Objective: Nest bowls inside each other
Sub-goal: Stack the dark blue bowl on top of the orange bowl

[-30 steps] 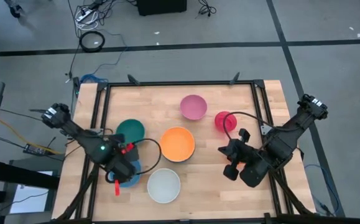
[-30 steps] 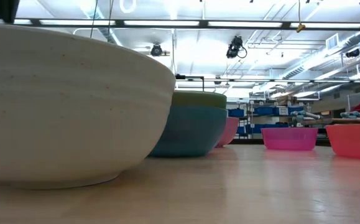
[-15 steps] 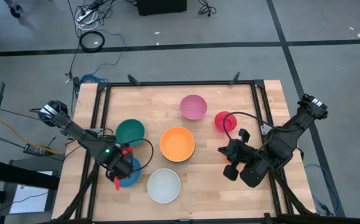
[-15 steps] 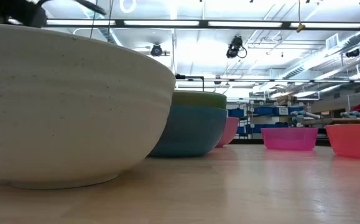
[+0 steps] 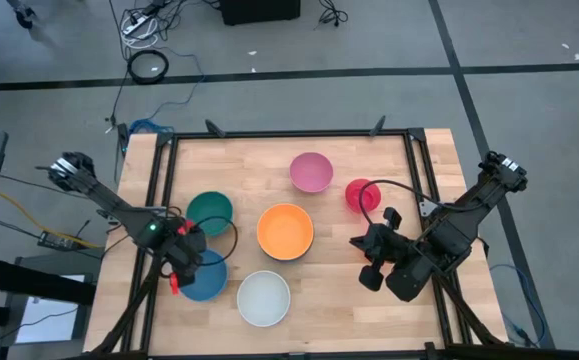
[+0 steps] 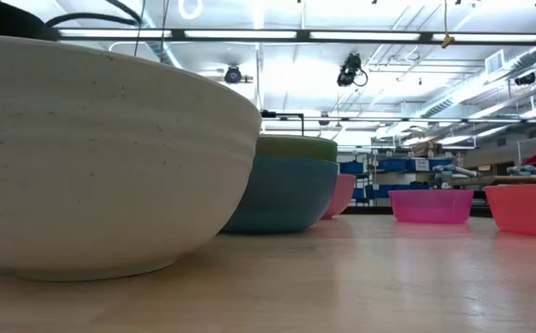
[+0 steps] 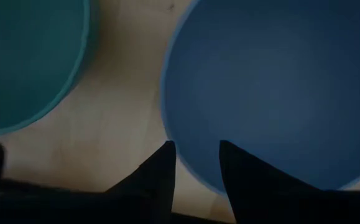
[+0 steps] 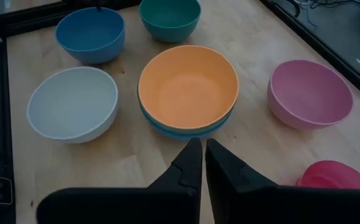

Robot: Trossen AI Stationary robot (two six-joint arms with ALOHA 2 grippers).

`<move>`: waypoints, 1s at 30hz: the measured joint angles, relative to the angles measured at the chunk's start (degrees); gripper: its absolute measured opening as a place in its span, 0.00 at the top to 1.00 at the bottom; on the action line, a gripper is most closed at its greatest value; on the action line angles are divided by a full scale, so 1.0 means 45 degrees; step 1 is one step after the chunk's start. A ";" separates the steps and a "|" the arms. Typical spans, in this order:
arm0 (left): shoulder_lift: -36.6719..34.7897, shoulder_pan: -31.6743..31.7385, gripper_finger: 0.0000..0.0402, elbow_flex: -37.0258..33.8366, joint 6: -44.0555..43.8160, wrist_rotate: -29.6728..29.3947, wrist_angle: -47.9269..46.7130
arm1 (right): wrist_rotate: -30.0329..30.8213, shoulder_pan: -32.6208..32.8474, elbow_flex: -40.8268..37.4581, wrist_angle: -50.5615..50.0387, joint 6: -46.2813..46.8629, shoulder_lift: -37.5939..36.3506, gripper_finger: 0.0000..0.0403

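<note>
Now left tool (image 5: 176, 270) opened, blue bowl (image 5: 204, 277) uncovered

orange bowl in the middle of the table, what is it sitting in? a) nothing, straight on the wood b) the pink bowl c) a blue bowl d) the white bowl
c: in the right wrist view a blue rim shows just under the orange bowl, so it is nested in a blue bowl, while the white bowl and pink bowl stand apart on the table.
</note>
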 joint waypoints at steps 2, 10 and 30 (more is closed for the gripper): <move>-0.0255 0.0000 0.67 -0.0232 0.0153 -0.0004 0.0276 | -0.0003 0.0000 0.0004 0.0001 -0.0001 0.0002 0.97; -0.0470 0.0000 0.67 -0.0793 0.0029 -0.0046 0.0932 | 0.0002 0.0000 -0.0001 0.0006 0.0001 0.0005 0.97; -0.0460 0.0000 0.67 -0.1716 -0.0588 -0.0024 0.2021 | 0.0002 -0.0010 0.0004 0.0055 -0.0001 0.0005 0.97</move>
